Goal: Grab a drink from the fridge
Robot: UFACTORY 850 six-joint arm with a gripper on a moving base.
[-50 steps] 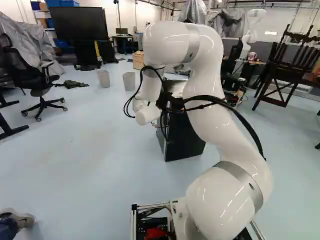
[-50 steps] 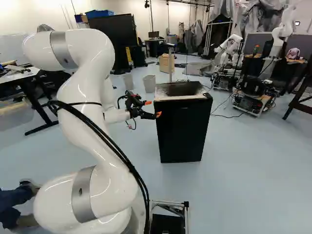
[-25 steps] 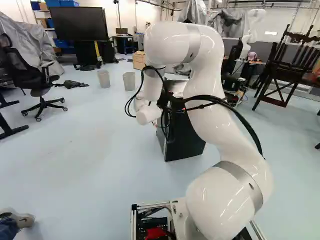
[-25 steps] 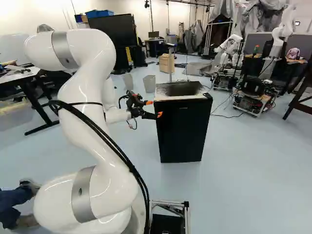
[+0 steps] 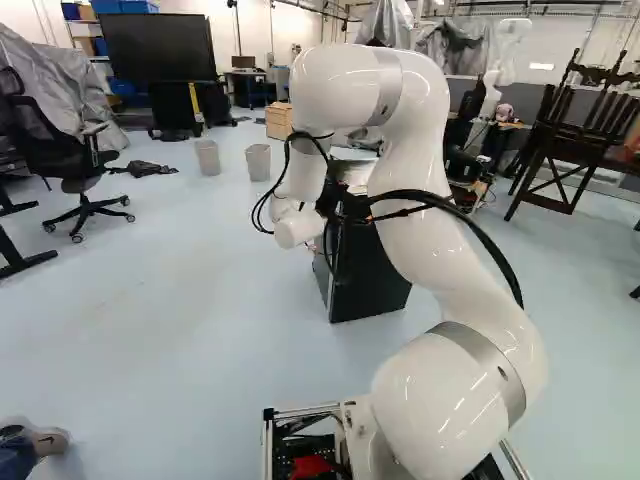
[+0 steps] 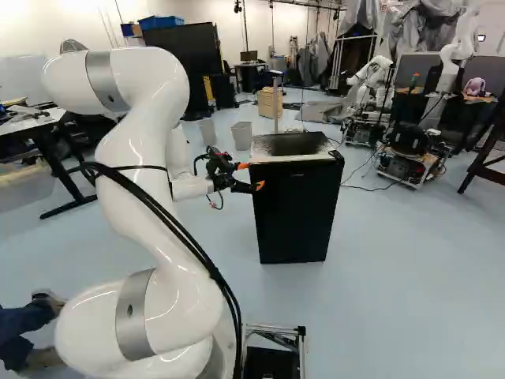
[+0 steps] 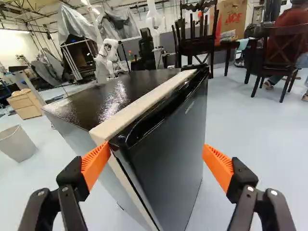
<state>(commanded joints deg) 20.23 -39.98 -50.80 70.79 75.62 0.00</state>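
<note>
In the right base view my gripper [image 6: 250, 176] is at the left front edge of the black fridge [image 6: 296, 217], near its top. The fridge [image 5: 372, 278] is partly behind my arm in the left base view. The wrist view has the gripper [image 7: 155, 153] open, its orange pads wide apart and nothing held. One orange pad [image 7: 95, 163] overlaps the fridge's top corner by the door seam; I cannot tell whether it touches. The other stands out past the front of the door [image 7: 166, 149]. The door is closed and no drink is visible.
Two grey bins [image 5: 258, 162] and a wooden box [image 6: 269, 103] stand beyond the fridge. Another robot [image 6: 375, 83] is farther back. Dark wooden chairs [image 7: 196, 36] stand past the fridge. A person's foot and leg [image 6: 28, 335] show beside the base.
My arm has moved slightly, bringing the gripper a little closer to the fridge in the right base view. The base and the fridge have stayed put.
</note>
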